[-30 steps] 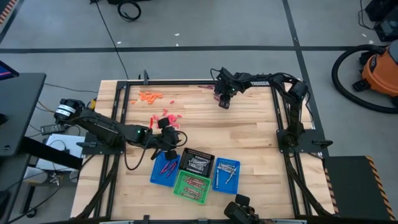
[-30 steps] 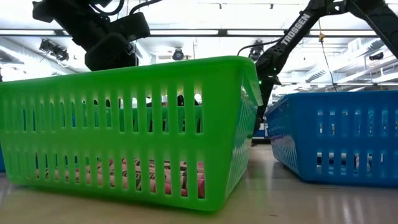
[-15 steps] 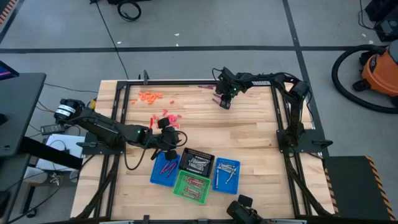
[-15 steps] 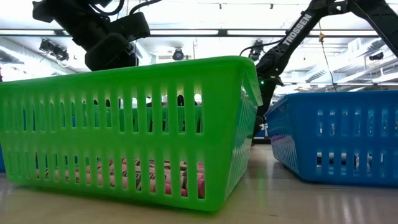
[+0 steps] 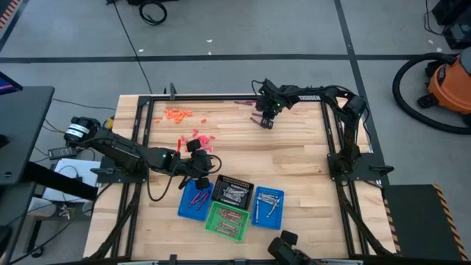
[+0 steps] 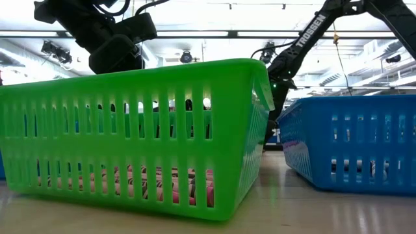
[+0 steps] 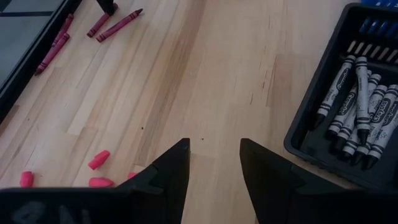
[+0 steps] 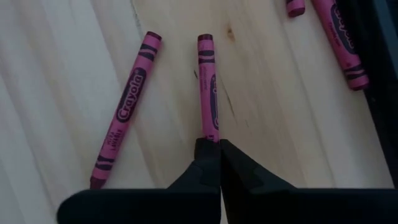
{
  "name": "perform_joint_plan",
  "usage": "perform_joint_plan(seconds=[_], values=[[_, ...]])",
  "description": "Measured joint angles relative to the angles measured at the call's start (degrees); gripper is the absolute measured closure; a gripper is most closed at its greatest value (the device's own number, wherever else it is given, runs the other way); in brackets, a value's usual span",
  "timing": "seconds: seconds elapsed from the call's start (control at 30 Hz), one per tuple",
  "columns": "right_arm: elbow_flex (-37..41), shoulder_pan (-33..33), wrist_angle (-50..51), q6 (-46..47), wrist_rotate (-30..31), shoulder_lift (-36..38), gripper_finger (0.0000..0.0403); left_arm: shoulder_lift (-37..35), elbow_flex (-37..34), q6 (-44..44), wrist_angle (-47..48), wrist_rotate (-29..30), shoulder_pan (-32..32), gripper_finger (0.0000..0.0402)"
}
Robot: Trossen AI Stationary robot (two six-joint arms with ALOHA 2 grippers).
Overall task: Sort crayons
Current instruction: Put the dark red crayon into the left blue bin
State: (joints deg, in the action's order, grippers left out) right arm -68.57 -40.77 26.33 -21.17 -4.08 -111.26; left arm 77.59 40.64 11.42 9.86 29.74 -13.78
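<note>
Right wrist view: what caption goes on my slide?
Right claw shut and empty at the end of one maroon crayon, another maroon crayon lying beside it on the wooden table.

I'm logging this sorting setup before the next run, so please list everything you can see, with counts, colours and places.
Maroon crayons: several, dark pink-maroon, on the table's far edge by the right gripper; one has its end at the fingertips.
Orange pencil-cap erasers: a loose cluster, far left of the table.
Pinkish-red pencil-cap erasers: a cluster, left of centre.
Blue baskets: two, near edge, flanking the others.
Black basket: one, holding silvery-grey crayons.
Green basket: one, nearest edge, crayons inside.
Table: one, light wood.
Left gripper: open, empty, beside the black basket.
Right gripper: shut, empty, at the end of a maroon crayon.
</note>
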Motion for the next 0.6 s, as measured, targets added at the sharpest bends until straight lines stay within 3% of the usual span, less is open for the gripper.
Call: perform_joint_plan(seconds=[0.6], values=[[-6.28, 2.32, 6.52, -0.42, -0.29, -0.41, 0.0398, -0.01, -0.02, 0.98, 2.94, -0.07, 0.00, 0.0249]])
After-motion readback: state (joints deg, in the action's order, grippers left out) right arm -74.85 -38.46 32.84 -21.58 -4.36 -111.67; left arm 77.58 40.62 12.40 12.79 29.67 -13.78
